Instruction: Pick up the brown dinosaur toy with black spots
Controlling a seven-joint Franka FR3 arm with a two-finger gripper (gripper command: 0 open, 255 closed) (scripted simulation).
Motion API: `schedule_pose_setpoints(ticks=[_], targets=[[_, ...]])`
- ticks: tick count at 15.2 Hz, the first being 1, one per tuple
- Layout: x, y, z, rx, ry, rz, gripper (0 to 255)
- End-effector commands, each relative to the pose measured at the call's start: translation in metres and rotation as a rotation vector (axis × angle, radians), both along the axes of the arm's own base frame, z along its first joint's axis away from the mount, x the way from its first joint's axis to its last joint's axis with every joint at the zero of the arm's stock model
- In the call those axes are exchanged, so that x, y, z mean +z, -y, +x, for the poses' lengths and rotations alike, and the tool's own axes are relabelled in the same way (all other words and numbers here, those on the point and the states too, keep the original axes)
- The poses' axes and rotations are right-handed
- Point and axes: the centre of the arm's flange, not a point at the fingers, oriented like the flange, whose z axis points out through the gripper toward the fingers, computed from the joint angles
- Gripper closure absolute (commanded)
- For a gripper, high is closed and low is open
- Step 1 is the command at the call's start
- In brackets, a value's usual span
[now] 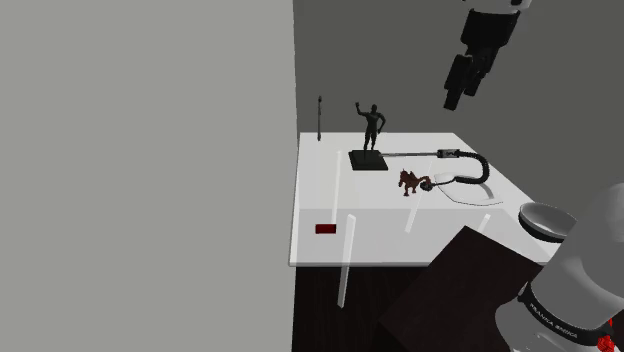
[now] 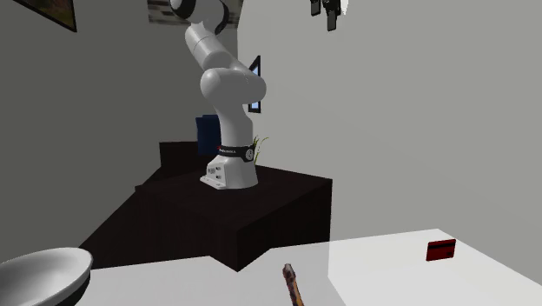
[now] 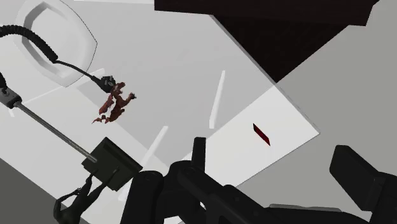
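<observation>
1 small reddish-brown dinosaur toy (image 1: 408, 183) (image 3: 114, 102) was seen standing on the white table (image 1: 330, 190), near its middle. Its spots could not be made out with any certainty. The plug end of a black coiled cable (image 1: 472, 170) (image 3: 38, 41) lay just beside the toy, perhaps touching it. The cable curved away toward the shoulder view's right.

Behind the toy in the shoulder view, a dark figurine (image 1: 371, 125) with 1 arm raised was set upright on a square base (image 1: 368, 160) (image 3: 111, 162). A thin metal rod (image 1: 410, 153) (image 3: 51, 127) ran from that base to the cable's far end. A small red card (image 1: 326, 229) (image 2: 441, 249) (image 3: 261, 134) lay flat near the table's edge, well apart from the toy. A pale bowl (image 1: 545, 220) (image 2: 39, 274) was placed at the corner by the dark stand (image 1: 470, 290) (image 2: 234, 217).

The gripper (image 1: 453, 100) (image 2: 330, 19) (image 3: 277, 172) was held high above the table, well apart from the toy. Its 2 black fingers (image 3: 353, 175) were spread apart, with nothing between them. The white arm (image 2: 221, 87) rose from the stand.
</observation>
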Motion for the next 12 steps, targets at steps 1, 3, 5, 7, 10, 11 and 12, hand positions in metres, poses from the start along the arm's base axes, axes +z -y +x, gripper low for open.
schedule_pose_setpoints(ticks=[1, 3, 5, 7, 10, 11, 12], targets=[[0.0, 0.0, 0.0, 0.0, 0.0, 0.0, 0], [-0.017, 0.017, 0.012, -0.009, -0.006, 0.005, 0], [-0.035, 0.034, 0.024, -0.017, -0.011, 0.009, 0], [-0.052, 0.051, 0.036, -0.026, -0.017, 0.014, 0], [-0.079, 0.077, 0.053, -0.039, -0.026, 0.021, 0], [-0.088, 0.085, 0.059, -0.043, -0.029, 0.023, 0], [-0.097, 0.094, 0.064, -0.047, -0.031, 0.025, 0]])
